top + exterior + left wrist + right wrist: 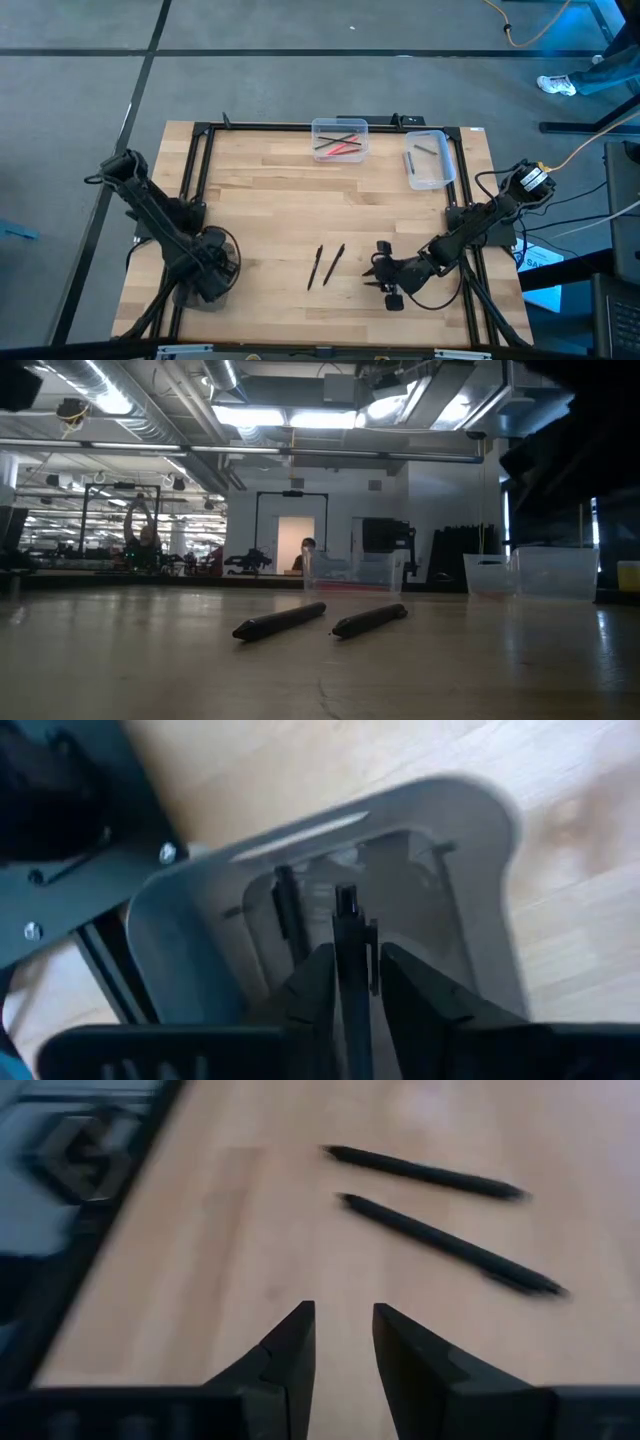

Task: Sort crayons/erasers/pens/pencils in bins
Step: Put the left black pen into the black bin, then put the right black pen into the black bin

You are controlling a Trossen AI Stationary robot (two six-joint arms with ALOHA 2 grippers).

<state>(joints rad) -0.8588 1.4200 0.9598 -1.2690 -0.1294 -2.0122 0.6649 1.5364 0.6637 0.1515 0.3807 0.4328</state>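
My left gripper is at the table's near left, over the smoky dark grey bin, and is shut on a black pen. Another dark pen lies inside that bin. My right gripper is open and empty, low over the table at the near right. Two black pens lie flat on the table just left of it, also shown in the right wrist view. Two clear bins stand at the far edge with pieces inside. My left gripper pinches the black pen's shaft between its two fingers. The fingers point down from above, and the pen runs along them, its free end sticking out past the fingertips over the inside of the grey bin. The pen is lifted clear.
The black frame rails run along both sides of the wooden table. The far middle clear bin holds red and dark pieces. Bare wood lies between the loose pens and the far bins.
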